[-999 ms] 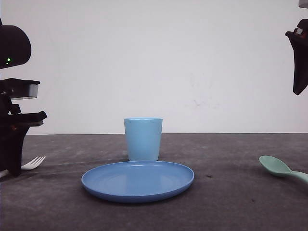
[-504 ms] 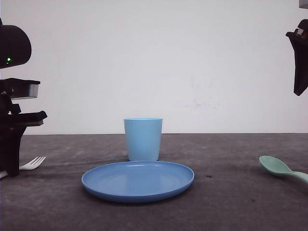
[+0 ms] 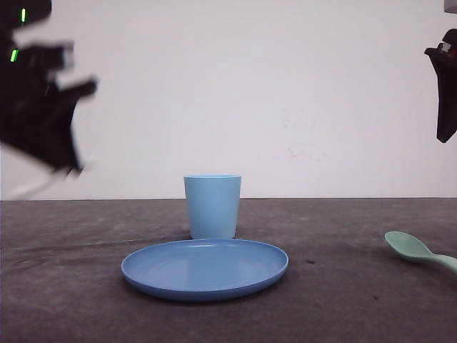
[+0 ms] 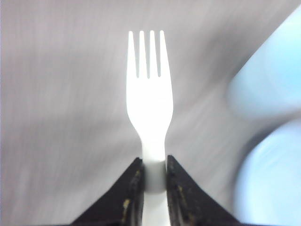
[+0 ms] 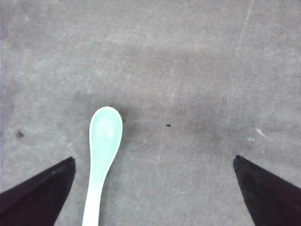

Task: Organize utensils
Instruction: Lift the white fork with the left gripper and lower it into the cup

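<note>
My left gripper [image 4: 154,164] is shut on the handle of the white fork [image 4: 149,94], whose four tines point away from the jaws. In the front view the left arm [image 3: 43,107] hangs blurred, high at the far left above the table. The mint-green spoon [image 3: 413,249] lies on the table at the far right, bowl toward the middle. My right gripper [image 5: 154,162] hovers wide open above it, and the spoon [image 5: 104,146] lies near one finger, touching neither. From the front, the right gripper [image 3: 445,100] is high at the right edge.
A light blue cup [image 3: 212,206] stands upright at the table's middle, with a blue round plate [image 3: 205,269] just in front of it. Both show blurred beside the fork, as cup [image 4: 273,75] and plate [image 4: 275,183]. The dark grey tabletop [image 3: 343,300] spreads around them.
The left arm has risen quickly from the table at the far left, lifting the fork with it. The right arm and the spoon have not moved.
</note>
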Robot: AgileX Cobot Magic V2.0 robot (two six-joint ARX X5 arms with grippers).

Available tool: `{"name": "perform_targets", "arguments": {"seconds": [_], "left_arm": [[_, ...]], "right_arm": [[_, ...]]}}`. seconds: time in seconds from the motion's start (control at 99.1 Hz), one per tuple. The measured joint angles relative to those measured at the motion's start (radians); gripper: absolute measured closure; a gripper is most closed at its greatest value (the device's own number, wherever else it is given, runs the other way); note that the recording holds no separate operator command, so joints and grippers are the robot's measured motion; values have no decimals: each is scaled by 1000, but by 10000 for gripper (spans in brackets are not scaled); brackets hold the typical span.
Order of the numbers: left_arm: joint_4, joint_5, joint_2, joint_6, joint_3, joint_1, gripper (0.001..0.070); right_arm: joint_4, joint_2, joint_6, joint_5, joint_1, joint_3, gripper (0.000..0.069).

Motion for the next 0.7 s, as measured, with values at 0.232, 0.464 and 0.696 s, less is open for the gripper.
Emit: {"name": "perform_targets", "arguments": {"seconds": [0.232, 0.464, 0.696], "left_arm": [[315, 218, -22, -108, 39, -42, 664], [615, 233, 21, -143, 39, -114, 664], [761, 233, 150, -108, 39, -178, 664]], "right_arm": [[0, 0, 0, 0, 0, 0, 11], [0, 0, 0, 0, 0, 0, 11], [0, 0, 0, 0, 0, 0, 11]]}}
